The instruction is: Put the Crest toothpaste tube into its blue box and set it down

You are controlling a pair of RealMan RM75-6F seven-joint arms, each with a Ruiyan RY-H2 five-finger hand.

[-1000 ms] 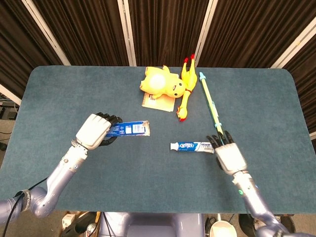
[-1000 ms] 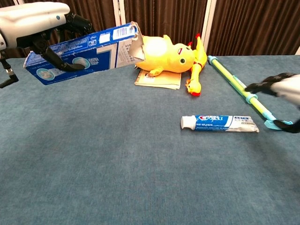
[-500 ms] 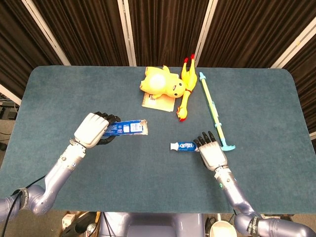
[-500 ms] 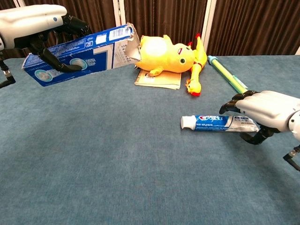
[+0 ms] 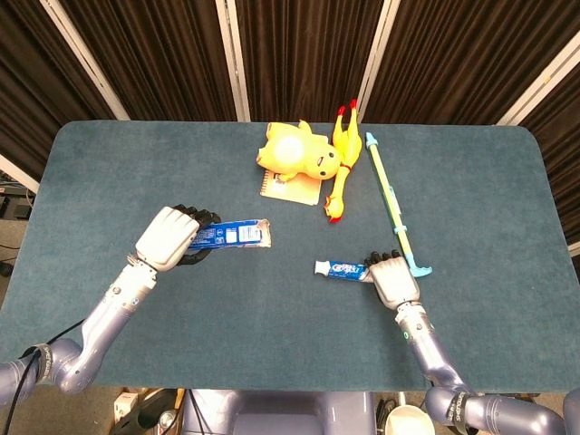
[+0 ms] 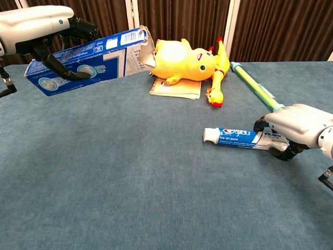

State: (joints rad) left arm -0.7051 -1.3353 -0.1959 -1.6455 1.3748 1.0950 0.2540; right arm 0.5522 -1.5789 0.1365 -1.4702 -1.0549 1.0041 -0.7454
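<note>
Blue box point(image 6: 86, 60) held off the table in our left hand point(image 5: 169, 237), flap end toward the tube point(image 6: 237, 137). Tube lies on the table, our right hand point(image 6: 295, 125) closing round its tail. Tail-only grip risks droop, missing the mouth.

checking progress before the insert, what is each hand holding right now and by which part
The left hand holds the blue box by its closed end, above the table. The right hand closes on the toothpaste tube at its crimped tail.
</note>
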